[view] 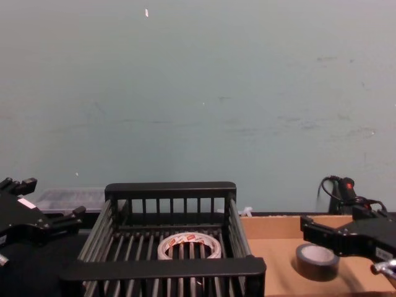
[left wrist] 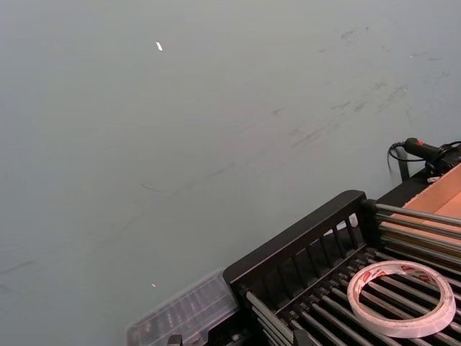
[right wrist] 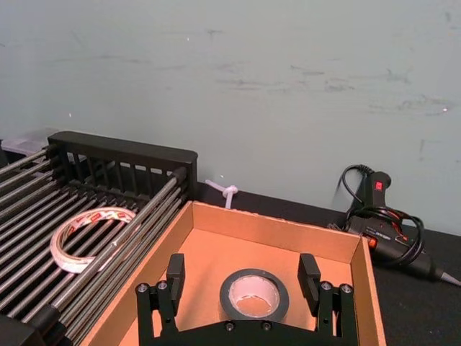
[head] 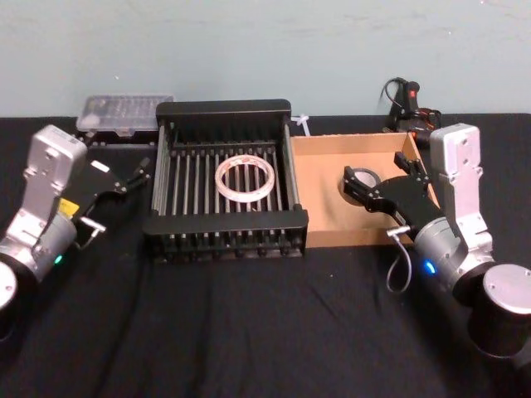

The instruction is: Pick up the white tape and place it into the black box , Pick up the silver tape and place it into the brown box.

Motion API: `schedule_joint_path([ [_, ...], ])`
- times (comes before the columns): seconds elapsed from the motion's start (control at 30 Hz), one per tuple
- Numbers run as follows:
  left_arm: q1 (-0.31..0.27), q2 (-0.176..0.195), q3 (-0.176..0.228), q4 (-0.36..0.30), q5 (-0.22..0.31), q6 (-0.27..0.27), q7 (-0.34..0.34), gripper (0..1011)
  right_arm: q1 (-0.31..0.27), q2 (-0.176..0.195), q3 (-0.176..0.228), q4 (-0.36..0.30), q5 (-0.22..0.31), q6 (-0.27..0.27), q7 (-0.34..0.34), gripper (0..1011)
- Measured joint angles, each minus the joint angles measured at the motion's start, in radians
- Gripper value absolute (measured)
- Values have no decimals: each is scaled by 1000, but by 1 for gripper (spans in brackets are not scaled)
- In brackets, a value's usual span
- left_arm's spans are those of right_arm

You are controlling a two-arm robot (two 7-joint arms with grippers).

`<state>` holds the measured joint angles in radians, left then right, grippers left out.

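The white tape (head: 245,178) lies flat on the slatted floor of the black box (head: 224,109), near its middle; it is also the white tape (left wrist: 401,297) in the left wrist view. The silver tape (right wrist: 253,294) rests on the floor of the brown box (head: 332,149), right of the crate. My right gripper (right wrist: 243,277) is open, with one finger on either side of the silver roll. My left gripper (head: 134,172) hovers open and holding nothing, just outside the crate's left wall.
A clear plastic case (head: 124,112) sits behind the crate at the back left. A glue gun (head: 406,104) with a coiled cord lies behind the cardboard tray. A white cable tie (head: 300,123) lies between the two boxes at the back. Black cloth covers the table.
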<state>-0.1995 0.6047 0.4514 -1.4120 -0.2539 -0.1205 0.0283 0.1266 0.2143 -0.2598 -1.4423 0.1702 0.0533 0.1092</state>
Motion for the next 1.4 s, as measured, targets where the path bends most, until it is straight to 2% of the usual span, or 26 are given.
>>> schedule_joint_path([
  [0.3,0,0,0,0,0,0,0,1001,-11,-26,6,28,-45,-47,-16,1002],
  [0.57,0,0,0,0,0,0,0,1001,-20,-32,23,39,-55,-86,4,1002],
  [1.4,0,0,0,0,0,0,0,1001,-19,-30,18,36,-53,-76,2,1002],
])
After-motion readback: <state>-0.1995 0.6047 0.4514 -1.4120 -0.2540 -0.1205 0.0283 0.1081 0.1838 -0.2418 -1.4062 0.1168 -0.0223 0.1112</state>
